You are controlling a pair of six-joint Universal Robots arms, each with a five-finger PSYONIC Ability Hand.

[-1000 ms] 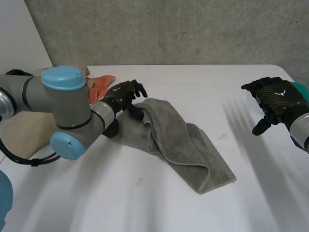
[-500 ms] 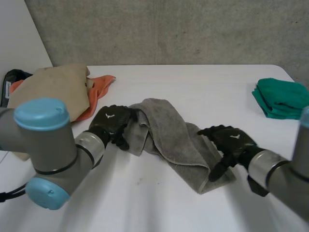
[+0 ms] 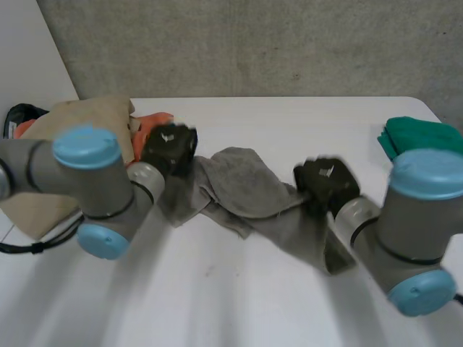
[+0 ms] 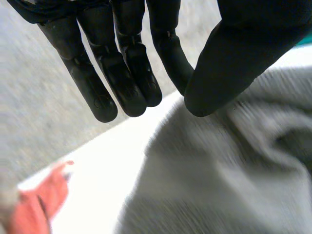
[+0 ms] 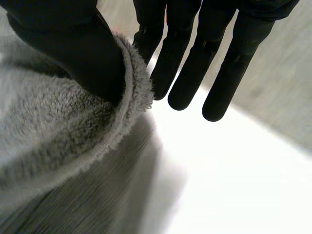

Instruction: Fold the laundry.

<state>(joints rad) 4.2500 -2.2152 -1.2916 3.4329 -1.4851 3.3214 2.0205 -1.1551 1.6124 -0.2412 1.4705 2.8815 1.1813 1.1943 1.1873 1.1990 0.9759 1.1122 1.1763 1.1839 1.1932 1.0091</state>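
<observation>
Two hands on one grey towel point(image 3: 249, 188), head view: left hand point(image 3: 168, 147) at the end by the cloth pile point(image 3: 94, 123), right hand point(image 3: 325, 181) at the opposite end, middle sagging toward the white table point(image 3: 239, 303). Left wrist view: fingers point(image 4: 124, 73) straight, thumb tip nipping the towel's edge, a shallow hold likely to slip if pulled taut. Right wrist view: hem pinched between thumb point(image 5: 73, 48) and straight fingers, equally thin purchase.

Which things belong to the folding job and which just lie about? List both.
Job: crumpled grey terry towel, left hand, right hand.
Lying about: nothing. Also part of the job: folded green cloth, beige cloth, orange cloth beside it.
</observation>
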